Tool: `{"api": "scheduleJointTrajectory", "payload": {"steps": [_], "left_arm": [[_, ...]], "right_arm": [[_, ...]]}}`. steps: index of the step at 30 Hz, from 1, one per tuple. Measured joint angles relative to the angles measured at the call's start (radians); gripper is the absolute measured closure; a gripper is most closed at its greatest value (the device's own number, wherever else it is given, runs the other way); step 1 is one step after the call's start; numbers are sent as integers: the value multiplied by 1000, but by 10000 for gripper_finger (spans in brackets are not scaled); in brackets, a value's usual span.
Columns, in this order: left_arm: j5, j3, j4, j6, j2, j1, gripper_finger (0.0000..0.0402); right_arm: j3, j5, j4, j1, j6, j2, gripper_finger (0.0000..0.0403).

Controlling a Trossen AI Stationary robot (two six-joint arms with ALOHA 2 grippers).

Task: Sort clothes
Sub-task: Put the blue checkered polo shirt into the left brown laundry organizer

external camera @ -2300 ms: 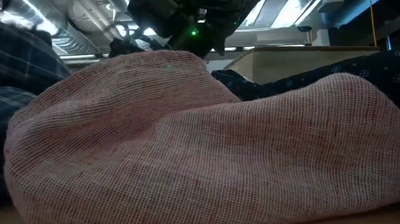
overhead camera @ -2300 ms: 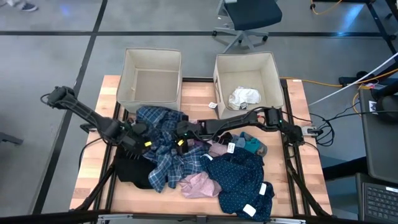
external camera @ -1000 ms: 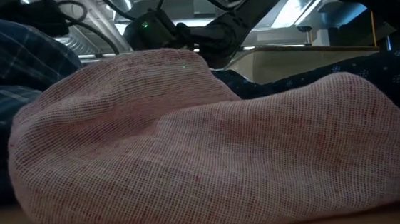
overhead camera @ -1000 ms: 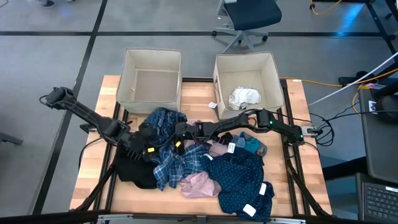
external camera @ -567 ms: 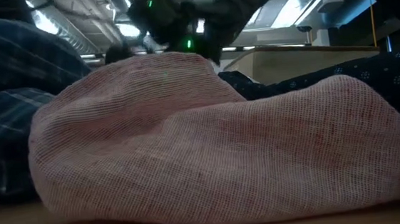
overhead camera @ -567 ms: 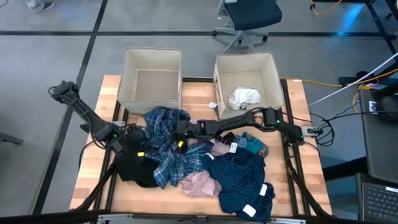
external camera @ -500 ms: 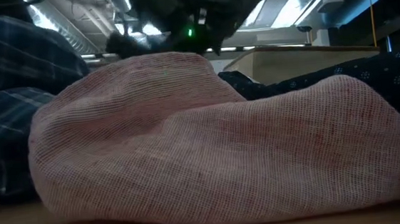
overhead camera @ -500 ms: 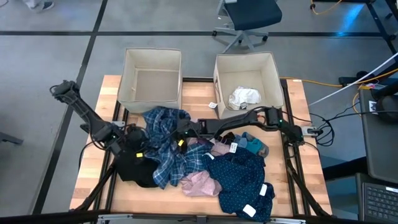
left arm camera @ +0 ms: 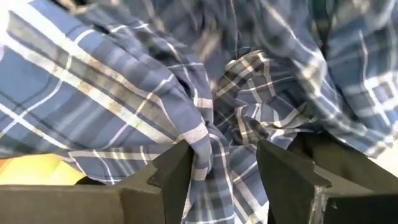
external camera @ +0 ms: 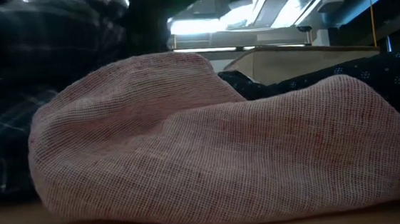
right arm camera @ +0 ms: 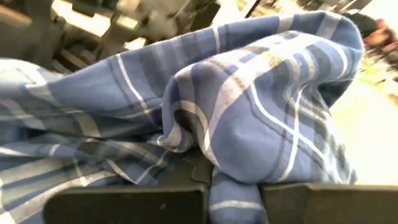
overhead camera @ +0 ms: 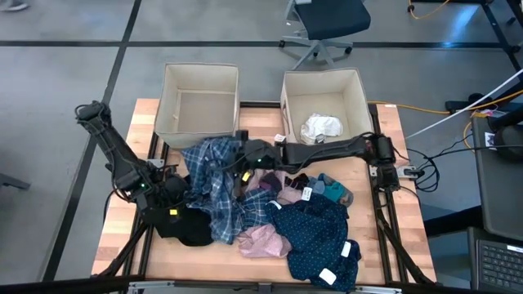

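I've got both grippers on the plaid shirt (overhead camera: pixel 214 184), mid tabletop just in front of the left bin (overhead camera: pixel 201 102). Left gripper (left arm camera: pixel 217 165) has its fingers part open around a bunched fold of it, sitting toward the table's left edge over the black garment (overhead camera: pixel 186 227). Right gripper (right arm camera: pixel 231 186) pinches another fold, reaching in from the right edge. Pink garment (external camera: pixel 217 153) lies near the front edge, dotted navy piece (overhead camera: pixel 315 233) at the front right, teal socks (overhead camera: pixel 331 189) beside it, white garment (overhead camera: pixel 320 127) in the right bin (overhead camera: pixel 288 102)

Wooden table (overhead camera: pixel 122 237) carries clothes (overhead camera: pixel 302 229) (heaped), two bins (overhead camera: pixel 200 102).
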Motion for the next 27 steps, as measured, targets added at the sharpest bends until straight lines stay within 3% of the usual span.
{"api": "scheduleJointTrajectory", "payload": {"steps": [9,19,27], "left_arm": [[-3,0,-8,-3,0,-9,229],[-11,0,-7,-4,0,-9,229],[-41,0,-6,-4,0,-9,229]], "right_arm": [[1,23,22,-32,-28,-118,374],[26,20,231,-86,-127,-146,374],[159,-86,276,-180,-127,-146,374]]}}
